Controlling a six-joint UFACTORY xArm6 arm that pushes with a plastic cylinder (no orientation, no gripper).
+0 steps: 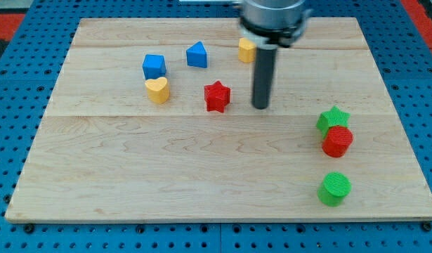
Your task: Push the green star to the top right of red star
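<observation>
The red star lies near the middle of the wooden board. The green star lies far to its right and a little lower, touching a red round block just below it. My tip rests on the board just right of the red star, with a small gap between them. It is well left of the green star.
A blue cube and a yellow heart lie left of the red star. A blue wedge-like block and a yellow block, partly hidden by the rod, lie above it. A green round block lies at lower right.
</observation>
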